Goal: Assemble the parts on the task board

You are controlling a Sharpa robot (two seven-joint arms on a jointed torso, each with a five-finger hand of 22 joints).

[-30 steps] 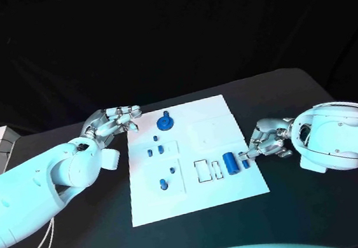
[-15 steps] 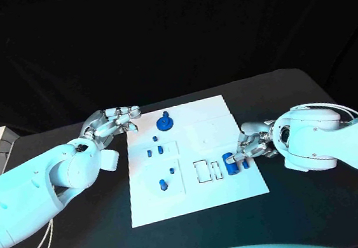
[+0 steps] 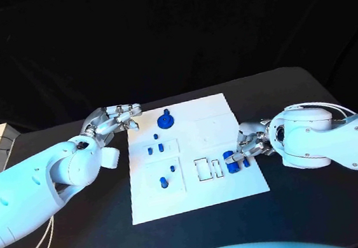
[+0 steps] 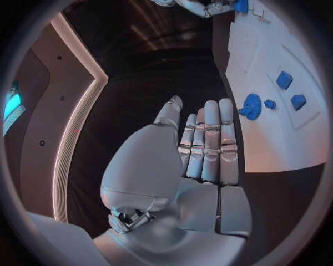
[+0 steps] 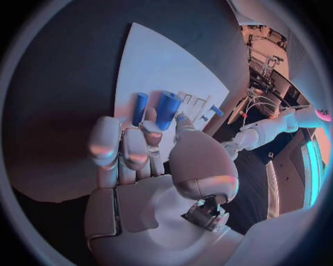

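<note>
I see a black table [image 3: 87, 242] in a dark room, the white task board [image 3: 213, 189] central. My right hand [image 3: 249, 144] is at the large blue cylinder [image 5: 158, 110]; whether it grips it I cannot tell. My left hand [image 3: 111, 121] hovers empty, fingers straight together.

Black table [image 3: 87, 242] before a dark backdrop [image 3: 163, 30].
</note>
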